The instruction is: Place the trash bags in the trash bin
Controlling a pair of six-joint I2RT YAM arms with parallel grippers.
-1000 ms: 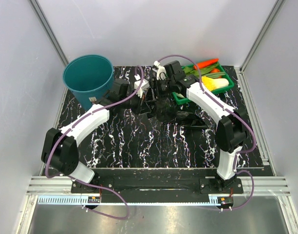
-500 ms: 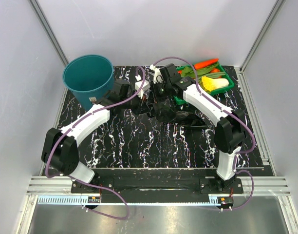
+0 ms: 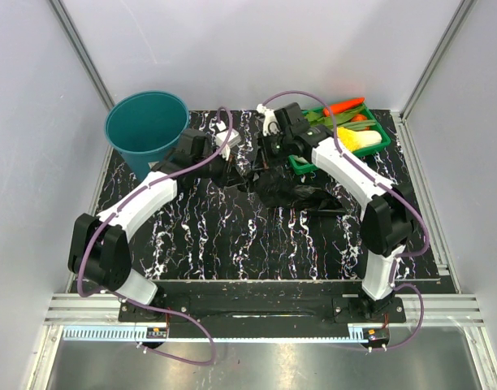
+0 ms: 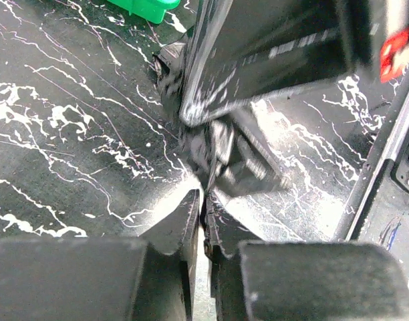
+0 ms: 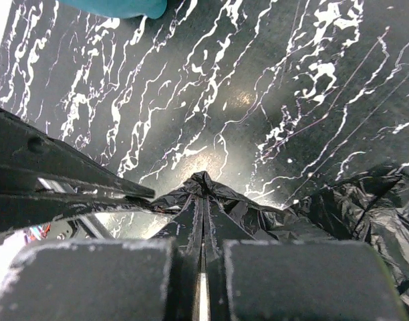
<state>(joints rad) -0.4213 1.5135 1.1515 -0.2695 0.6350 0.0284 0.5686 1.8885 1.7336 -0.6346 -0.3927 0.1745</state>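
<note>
Trash bags [image 3: 285, 191] lay on the table [image 3: 208, 244], with none in the bin [image 3: 147, 130] yet.
The right gripper [image 5: 203, 224] was clamped on a raised pinch of the black film. The left gripper [image 4: 203, 224] sat at the crumpled film with its jaws almost together, and I could not tell whether it held any. The bags lay mid-table, well apart from the bin, so lifting, carrying and dropping were all left to do.
</note>
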